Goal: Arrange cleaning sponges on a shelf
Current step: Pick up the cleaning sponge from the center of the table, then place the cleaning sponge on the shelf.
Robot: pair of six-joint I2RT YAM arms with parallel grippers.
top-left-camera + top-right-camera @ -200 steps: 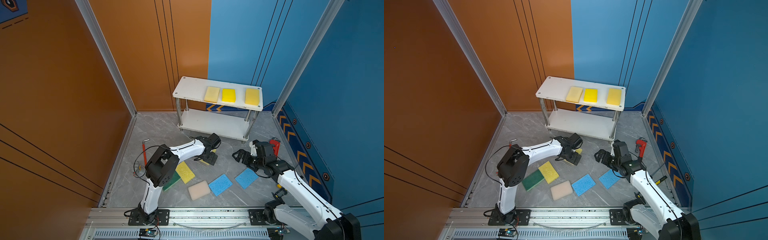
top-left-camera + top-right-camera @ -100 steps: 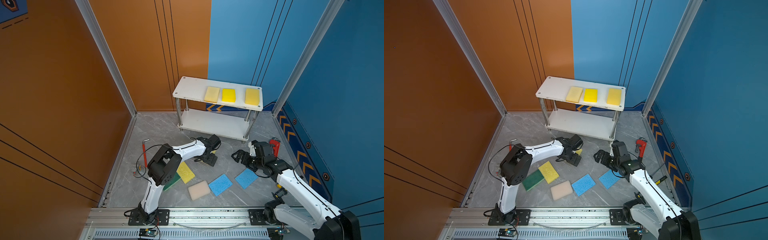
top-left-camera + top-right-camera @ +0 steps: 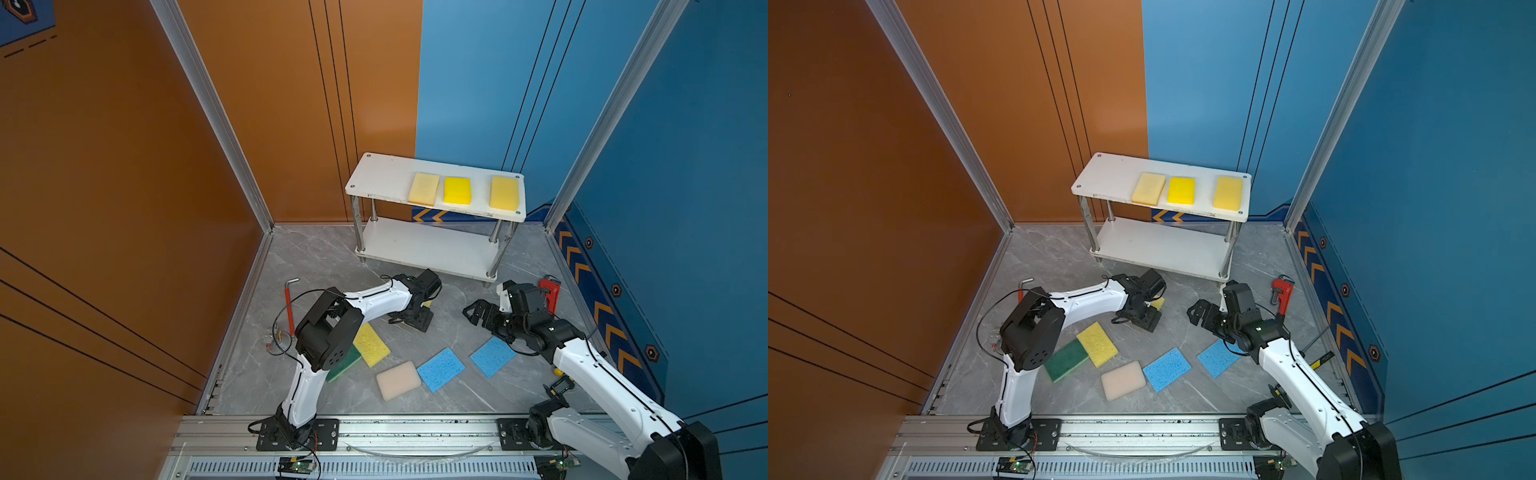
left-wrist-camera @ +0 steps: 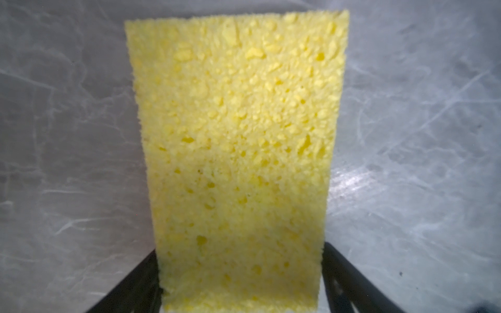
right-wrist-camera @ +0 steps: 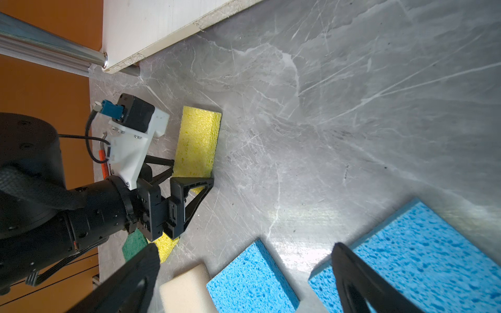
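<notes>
- The left gripper (image 3: 411, 321) is reaching down to the bench (image 3: 316, 266) just in front of the shelf (image 3: 382, 178). Its fingers (image 4: 329, 257) are straddling one short end of a thin porous yellow sponge (image 4: 235, 151).
- That sponge is lying flat near the middle of the bench, just before the shelf's front edge. The fingers are sitting close against its two long edges, but whether they are squeezing it or only flanking it cannot be told.
- The right gripper (image 3: 478, 312) is hovering above the bench nearer the right edge. Its jaws are standing wide and released, gripping no sponge.
- The shelf is standing at the far edge of the bench, toward the far right corner.
- Three yellow sponges are lying in a row on its top board: a pale yellow sponge (image 3: 424, 189), a bright yellow sponge (image 3: 457, 190) just beside it, and a third yellow sponge (image 3: 504, 192) set apart toward the board's right end.
- Five more sponges are lying flat toward the near edge. A dark green sponge (image 3: 1065, 359) is touching a second porous yellow sponge (image 3: 1097, 344), then come a pinkish-beige sponge (image 3: 398, 380) and two blue sponges (image 3: 441, 369) (image 3: 492, 356).
- A red wrench (image 3: 550, 293) is lying near the right edge, beside the shelf's front right post, and a red-handled hex key (image 3: 289, 307) is lying near the left edge.
</notes>
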